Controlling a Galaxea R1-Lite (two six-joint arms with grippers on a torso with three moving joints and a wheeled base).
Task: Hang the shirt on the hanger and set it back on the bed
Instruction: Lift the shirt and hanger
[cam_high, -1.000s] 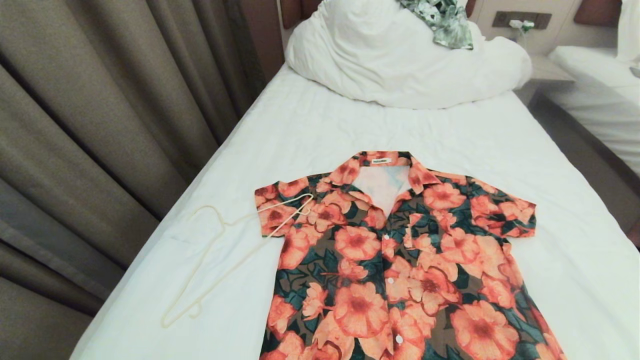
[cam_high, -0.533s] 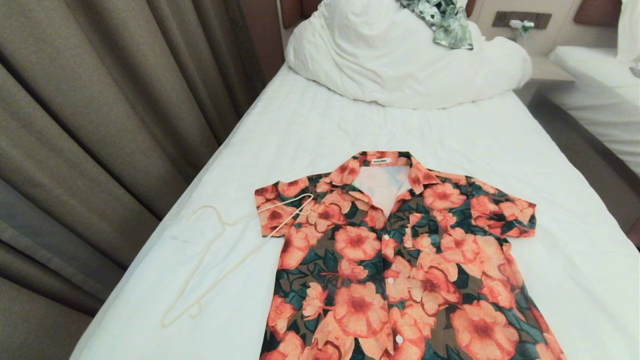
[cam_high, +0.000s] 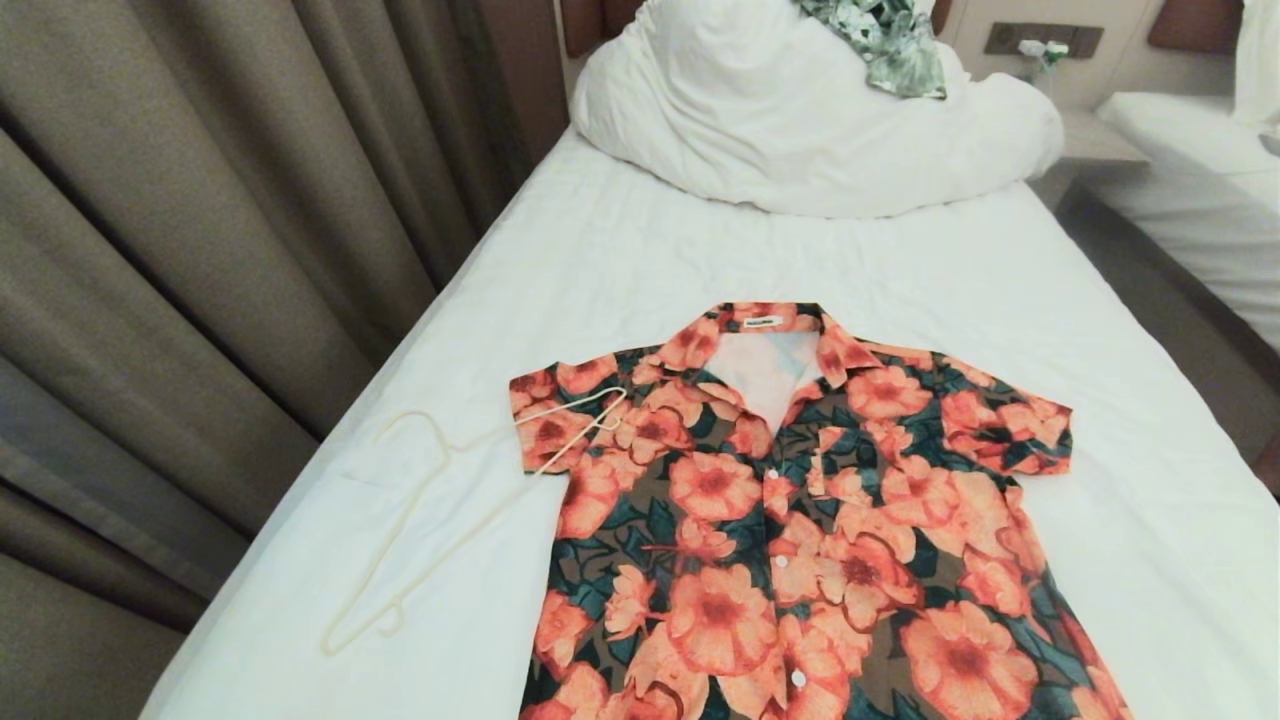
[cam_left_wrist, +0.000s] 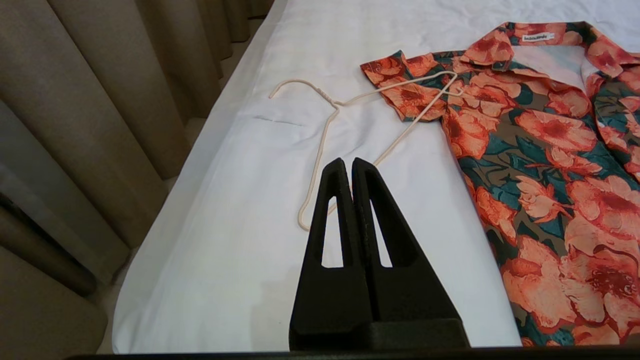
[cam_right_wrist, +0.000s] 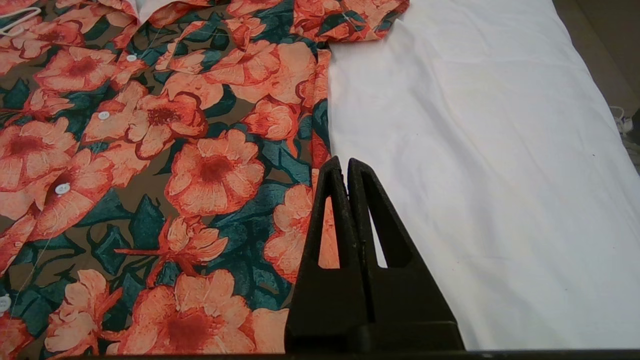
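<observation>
The flowered shirt (cam_high: 790, 520) lies flat and buttoned on the bed (cam_high: 640, 250), collar toward the pillows. The cream wire hanger (cam_high: 440, 500) lies on the sheet to its left, one end resting on the shirt's left sleeve. In the left wrist view the hanger (cam_left_wrist: 325, 135) lies ahead of my left gripper (cam_left_wrist: 348, 162), which is shut and empty above the sheet. My right gripper (cam_right_wrist: 344, 162) is shut and empty, hovering over the shirt's (cam_right_wrist: 150, 150) side edge. Neither gripper shows in the head view.
A bunched white duvet (cam_high: 800, 130) with a green-and-white leaf-print garment (cam_high: 890, 40) lies at the head of the bed. Brown curtains (cam_high: 200, 250) hang close along the left side. A second bed (cam_high: 1200, 180) stands to the right across a floor gap.
</observation>
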